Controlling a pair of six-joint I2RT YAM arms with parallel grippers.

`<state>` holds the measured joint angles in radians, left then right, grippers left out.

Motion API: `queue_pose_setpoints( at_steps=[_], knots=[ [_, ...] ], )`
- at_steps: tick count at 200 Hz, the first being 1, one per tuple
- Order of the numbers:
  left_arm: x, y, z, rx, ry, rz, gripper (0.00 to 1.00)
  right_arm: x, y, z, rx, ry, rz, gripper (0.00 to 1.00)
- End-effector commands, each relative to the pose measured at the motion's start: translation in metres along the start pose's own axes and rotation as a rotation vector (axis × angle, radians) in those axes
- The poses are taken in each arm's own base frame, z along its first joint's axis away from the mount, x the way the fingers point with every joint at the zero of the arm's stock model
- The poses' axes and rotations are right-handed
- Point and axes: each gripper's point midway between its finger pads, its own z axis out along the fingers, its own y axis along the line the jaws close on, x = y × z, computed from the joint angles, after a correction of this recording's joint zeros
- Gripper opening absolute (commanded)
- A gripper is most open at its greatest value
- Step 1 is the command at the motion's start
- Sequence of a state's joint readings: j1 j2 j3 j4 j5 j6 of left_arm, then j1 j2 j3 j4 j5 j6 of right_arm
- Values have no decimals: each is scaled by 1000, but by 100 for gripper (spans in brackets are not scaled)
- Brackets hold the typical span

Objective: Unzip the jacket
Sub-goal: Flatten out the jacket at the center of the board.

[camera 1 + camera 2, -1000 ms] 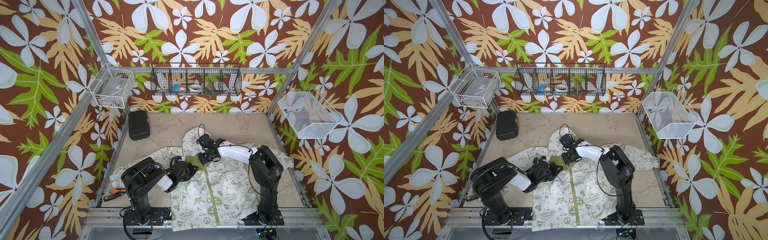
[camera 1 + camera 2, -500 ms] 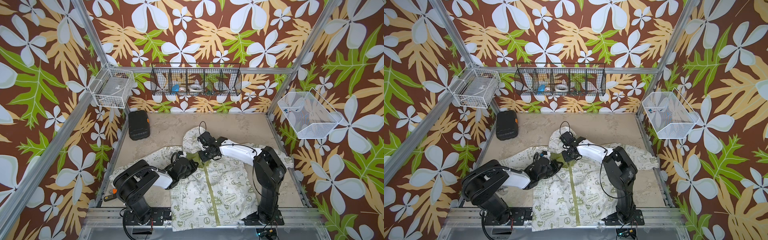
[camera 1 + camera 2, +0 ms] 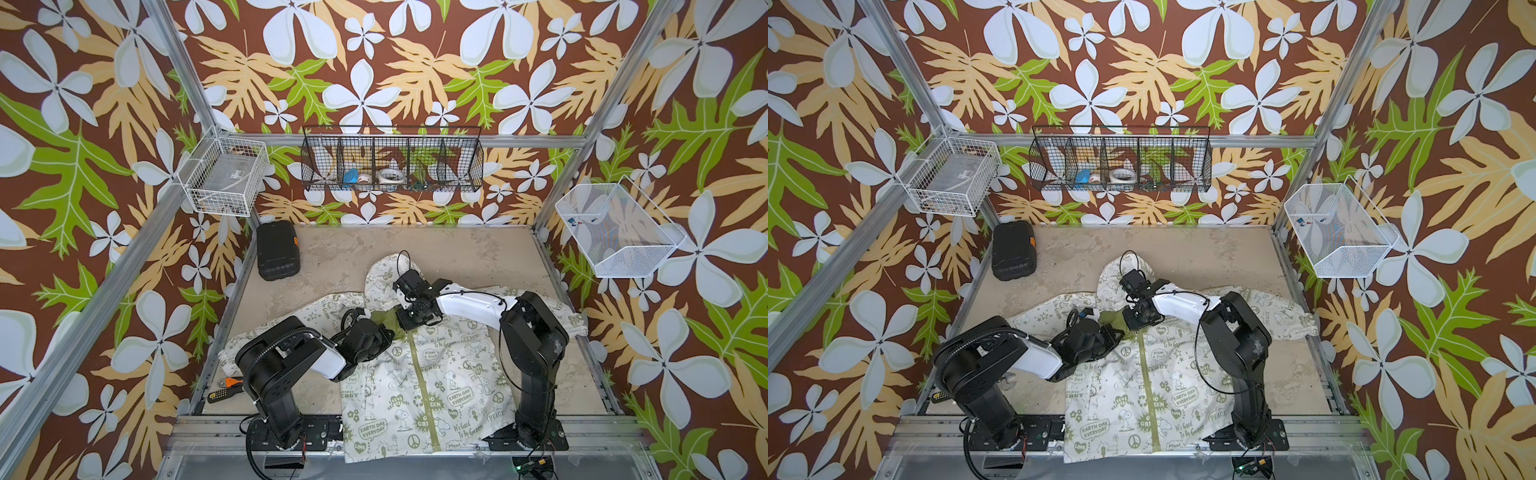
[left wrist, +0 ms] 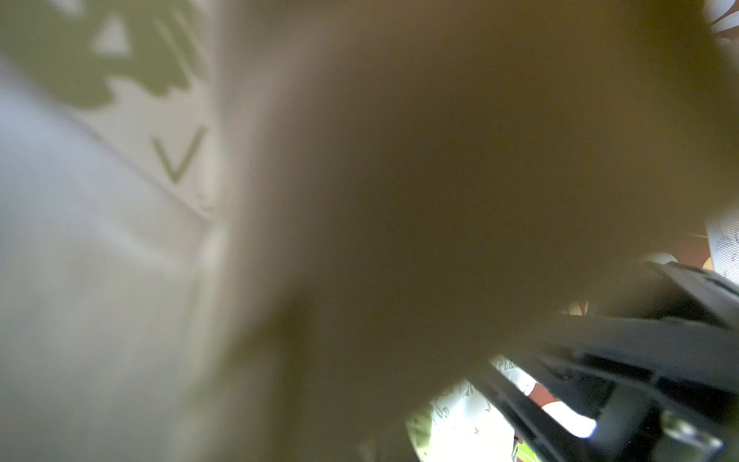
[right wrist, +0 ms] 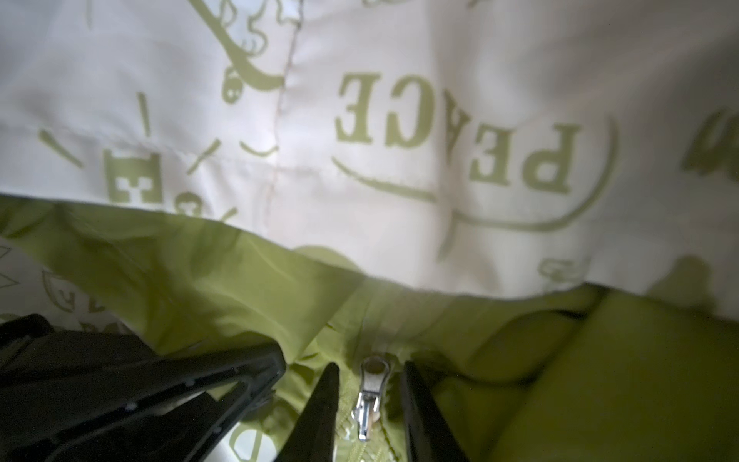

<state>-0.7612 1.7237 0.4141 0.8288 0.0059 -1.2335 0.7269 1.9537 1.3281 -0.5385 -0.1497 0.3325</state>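
Note:
The cream jacket [image 3: 449, 386] with green prints lies flat on the table in both top views, hood toward the back, also in a top view [image 3: 1167, 386]. Its olive zipper [image 3: 417, 374] runs closed down the front. My right gripper [image 5: 370, 366] stands open at the collar, one finger on each side of the silver zipper pull [image 5: 370, 394] without touching it. It shows from above in a top view [image 3: 409, 322]. My left gripper [image 3: 384, 332] is shut on the olive collar lining just left of the zipper. Blurred jacket fabric [image 4: 120, 200] covers the left wrist view and hides its jaws.
A black case [image 3: 277, 250] sits at the back left of the table. An orange-handled tool [image 3: 226, 384] lies at the front left edge. Wire baskets hang on the walls: white [image 3: 222, 180], black [image 3: 392, 160] and white mesh [image 3: 615, 232].
My right gripper's jaws have parted from shut and now straddle the zipper pull. The left arm's elbow shifted a little while its gripper stayed at the collar.

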Motion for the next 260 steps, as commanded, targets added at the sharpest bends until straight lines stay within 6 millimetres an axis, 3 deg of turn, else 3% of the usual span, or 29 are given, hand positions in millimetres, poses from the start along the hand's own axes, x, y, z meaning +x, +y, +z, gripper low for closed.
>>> queue_pose_setpoints(
  at_steps=[1,44,74,191,207,249,260],
  knots=[
    [2,2,2,-7,8,-10,0,1,-3,5,26,11,-10,27],
    [3,4,3,-10,12,-15,0,8,-9,20,66,52,-17,27],
    [3,5,3,-15,11,-14,0,11,-18,24,111,67,-4,19],
    [4,7,0,-20,14,11,0,4,-29,11,189,41,25,6],
    [2,3,-1,-13,11,35,0,1,-31,7,203,30,33,0],
    [-6,-22,-4,48,-14,139,0,-15,-36,-16,252,-60,72,0],
    [-10,-32,-8,78,-34,177,8,-21,-39,-24,270,-97,88,0]
  ],
)
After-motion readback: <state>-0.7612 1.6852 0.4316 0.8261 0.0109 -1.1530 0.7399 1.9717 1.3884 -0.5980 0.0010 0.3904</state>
